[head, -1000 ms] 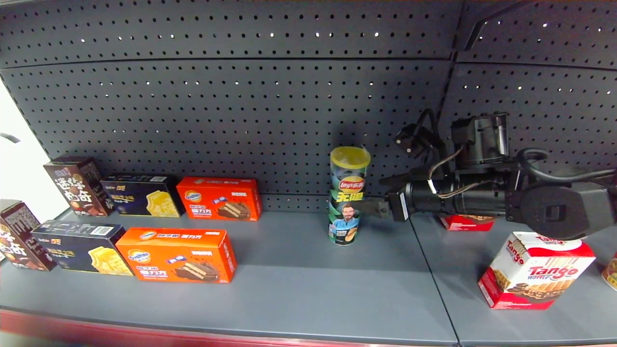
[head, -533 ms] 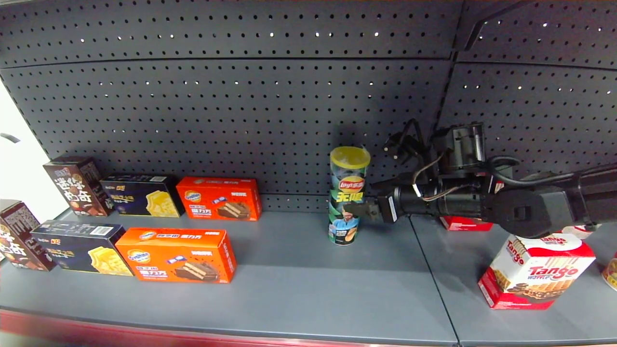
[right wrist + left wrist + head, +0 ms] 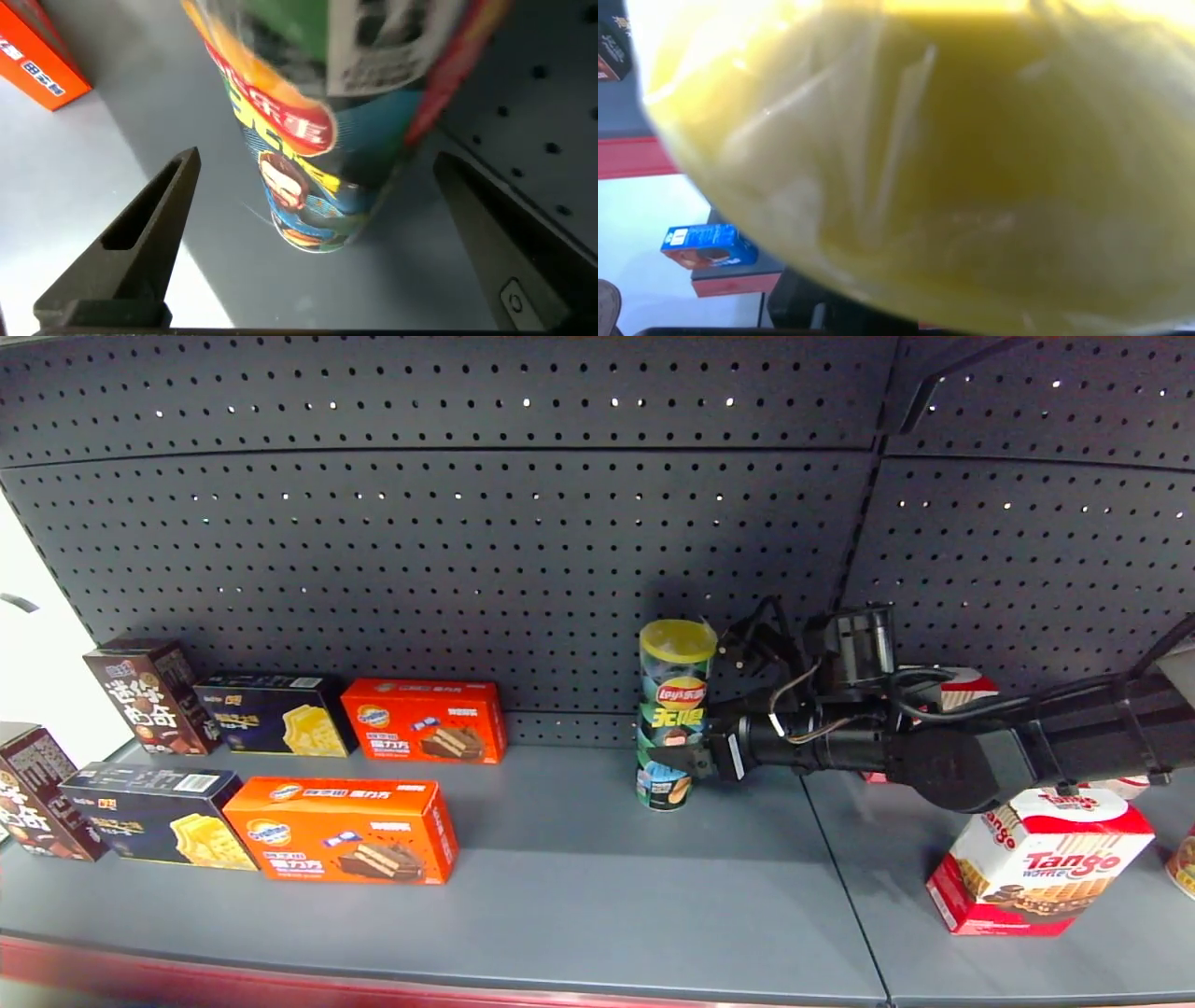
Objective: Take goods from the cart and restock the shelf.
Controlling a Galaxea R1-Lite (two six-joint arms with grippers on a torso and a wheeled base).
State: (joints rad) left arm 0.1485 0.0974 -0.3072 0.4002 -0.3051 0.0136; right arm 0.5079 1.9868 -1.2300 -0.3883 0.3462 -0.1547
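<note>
A tall chips can (image 3: 674,705) with a yellow lid stands upright at the back of the grey shelf (image 3: 579,896), close to the pegboard. My right gripper (image 3: 676,758) comes in from the right at the can's lower half. In the right wrist view the can (image 3: 308,168) stands between the two black fingers (image 3: 140,233), which are spread wide and apart from its sides, so the gripper (image 3: 318,224) is open. A yellow translucent plastic thing (image 3: 952,159) sits right against the left wrist camera.
Orange boxes (image 3: 425,719) (image 3: 345,826), dark blue boxes (image 3: 163,812) and brown boxes (image 3: 149,695) line the shelf's left. A red-and-white wafer box (image 3: 1046,859) stands front right under the right arm. A blue box (image 3: 705,247) lies on a red-edged ledge.
My right arm has moved left along the shelf and a little lower. Its open fingers, short of the can before, now reach around the can's lower half. The can has not moved.
</note>
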